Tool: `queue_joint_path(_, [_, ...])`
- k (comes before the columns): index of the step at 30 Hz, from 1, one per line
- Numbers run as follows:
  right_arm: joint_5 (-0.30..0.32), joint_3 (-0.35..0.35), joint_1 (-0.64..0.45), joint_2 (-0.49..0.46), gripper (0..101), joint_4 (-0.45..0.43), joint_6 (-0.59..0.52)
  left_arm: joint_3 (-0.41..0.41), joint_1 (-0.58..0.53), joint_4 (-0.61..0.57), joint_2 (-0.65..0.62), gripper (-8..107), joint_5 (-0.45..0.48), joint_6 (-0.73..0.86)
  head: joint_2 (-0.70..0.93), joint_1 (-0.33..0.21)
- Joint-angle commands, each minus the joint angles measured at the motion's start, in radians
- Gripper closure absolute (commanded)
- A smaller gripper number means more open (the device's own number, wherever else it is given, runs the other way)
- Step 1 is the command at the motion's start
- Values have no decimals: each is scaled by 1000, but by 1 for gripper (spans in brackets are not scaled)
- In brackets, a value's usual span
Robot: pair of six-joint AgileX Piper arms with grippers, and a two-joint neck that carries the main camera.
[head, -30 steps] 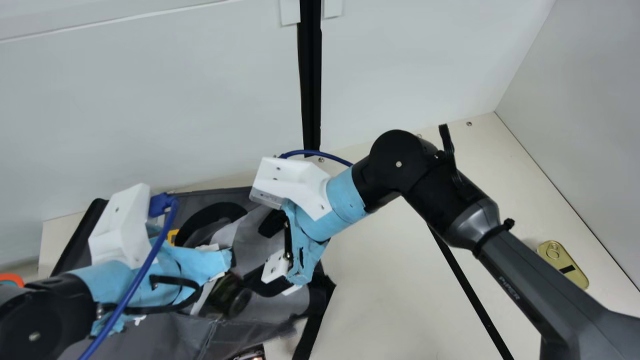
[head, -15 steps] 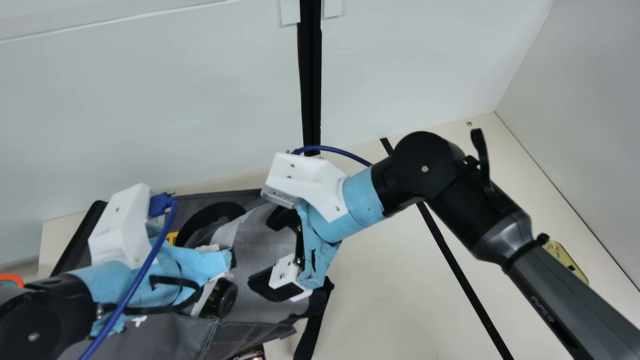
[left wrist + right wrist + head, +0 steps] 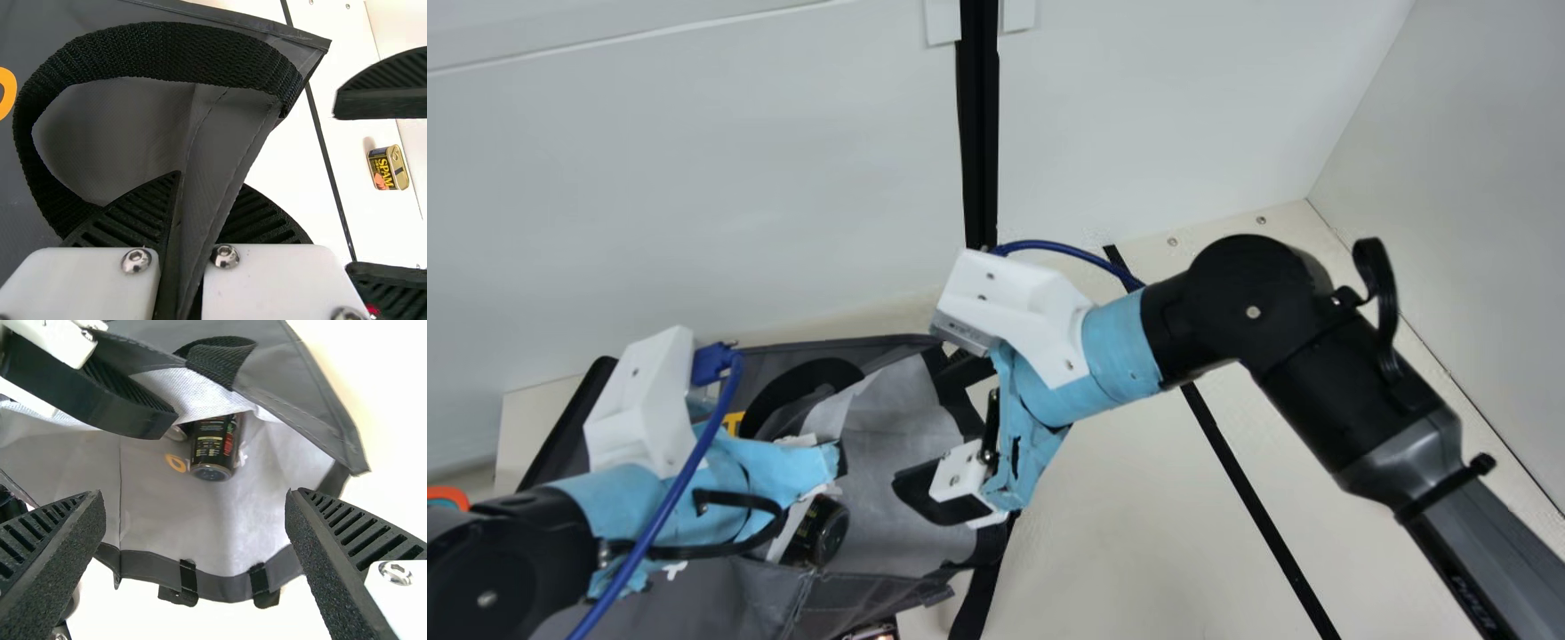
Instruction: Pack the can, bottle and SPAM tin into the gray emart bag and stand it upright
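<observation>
The gray bag (image 3: pixel 894 427) lies on its side on the table, its mouth toward the right. My left gripper (image 3: pixel 823 471) is at the bag's upper side; in the left wrist view, my left gripper (image 3: pixel 180 233) is shut on the bag's edge beside a black handle (image 3: pixel 167 53). Just outside the mouth is my right gripper (image 3: pixel 925 427), and in the right wrist view my right gripper (image 3: pixel 193 510) stands open, nothing between its fingers. A black can (image 3: pixel 213 447) lies inside the bag, partly under its upper fabric. The SPAM tin (image 3: pixel 388 168) stands on the table.
A dark object (image 3: pixel 871 632) lies at the main view's bottom edge, and an orange item (image 3: pixel 447 496) at its left edge. Behind the table rise white wall panels (image 3: pixel 738 178). A black strip (image 3: pixel 1254 498) crosses the table right of the bag.
My right gripper has drawn back from the can toward the right and slightly up in the main view, its arm now covering the SPAM tin there. The left arm has kept still.
</observation>
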Motion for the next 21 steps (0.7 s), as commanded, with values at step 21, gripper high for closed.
queue_joint_path(21, [-2,15,-103,-143,6,-136,156,0,0,0,0,107,0,0,-1,-23])
